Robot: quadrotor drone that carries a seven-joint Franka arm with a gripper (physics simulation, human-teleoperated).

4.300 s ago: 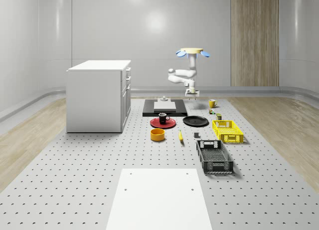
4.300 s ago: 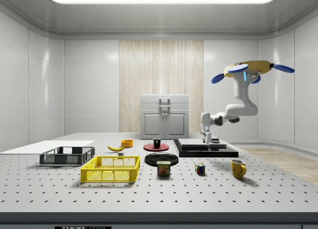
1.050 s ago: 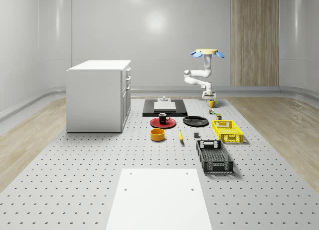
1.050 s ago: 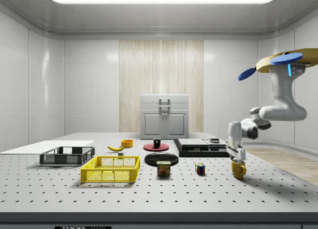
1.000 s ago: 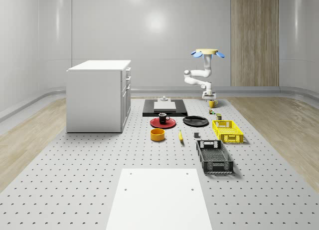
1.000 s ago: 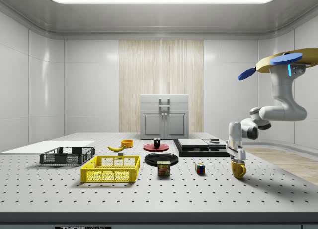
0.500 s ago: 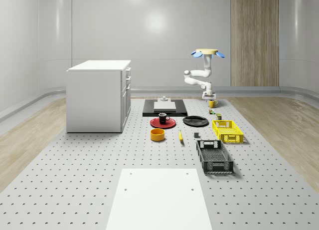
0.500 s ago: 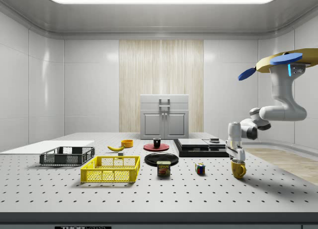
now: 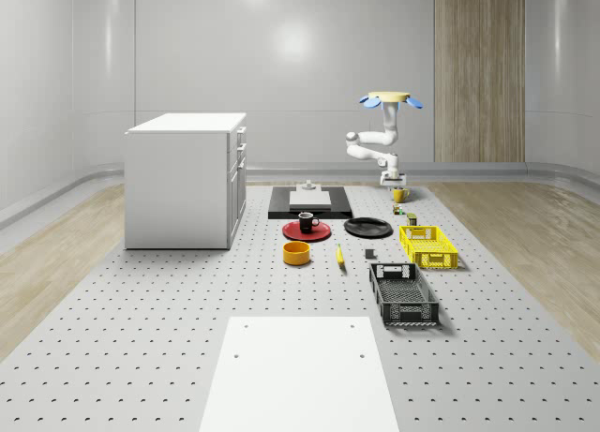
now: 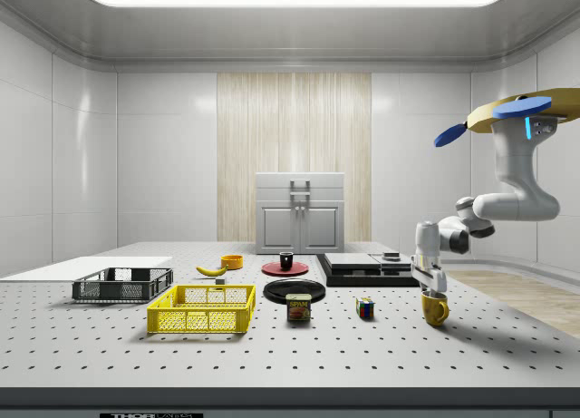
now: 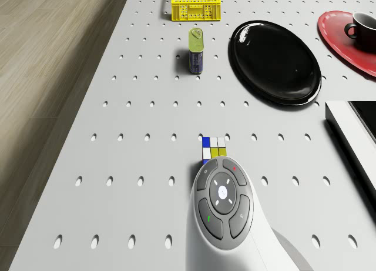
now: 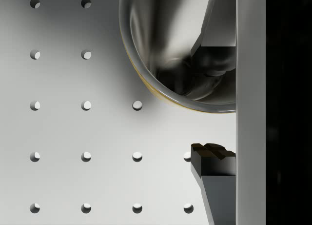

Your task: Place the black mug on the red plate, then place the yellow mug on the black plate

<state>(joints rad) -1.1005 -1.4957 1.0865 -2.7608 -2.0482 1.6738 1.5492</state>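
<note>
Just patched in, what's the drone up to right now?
The drone hovers by the table's far edge, at the side view's right, arm reaching down so the gripper sits at the rim of the yellow mug. In the wrist view one finger is outside the mug's wall and the other inside it. The mug is on the table. The black mug already stands on the red plate; the black plate is bare.
</note>
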